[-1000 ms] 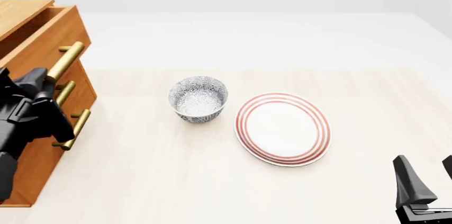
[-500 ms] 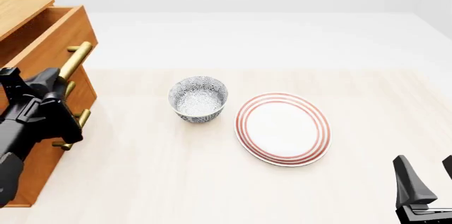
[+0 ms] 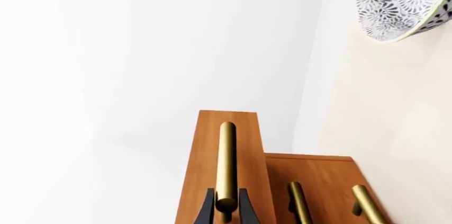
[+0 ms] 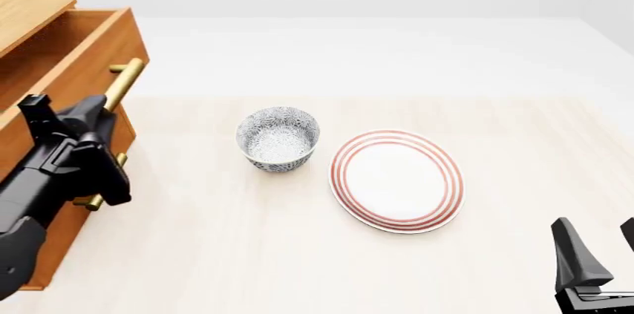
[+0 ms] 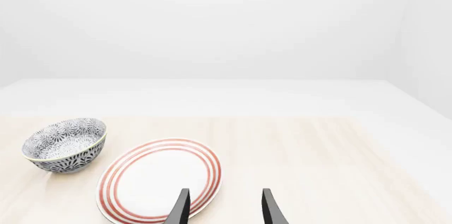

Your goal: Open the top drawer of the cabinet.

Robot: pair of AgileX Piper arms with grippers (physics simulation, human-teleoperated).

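Note:
The orange-brown cabinet point(image 4: 30, 240) stands at the table's left edge. Its top drawer point(image 4: 74, 50) juts out toward the middle of the table, past the lower drawer fronts point(image 3: 318, 173). My left gripper point(image 4: 99, 110) is shut on the top drawer's gold bar handle point(image 4: 124, 84); in the left wrist view both black fingertips point(image 3: 206, 211) pinch the handle point(image 3: 227, 166). The two lower gold handles point(image 3: 297, 203) sit beside it. My right gripper point(image 5: 224, 205) is open with nothing between its fingers, low at the front right corner point(image 4: 595, 254).
A patterned grey bowl point(image 4: 278, 139) stands mid-table, right of the drawer. A white plate with red rings point(image 4: 396, 180) lies beside the bowl. Both also show in the right wrist view, the bowl point(image 5: 65, 144) and the plate point(image 5: 161, 179).
The top drawer has slid further out to the right, pulled by my left gripper on its handle. The right arm has not moved.

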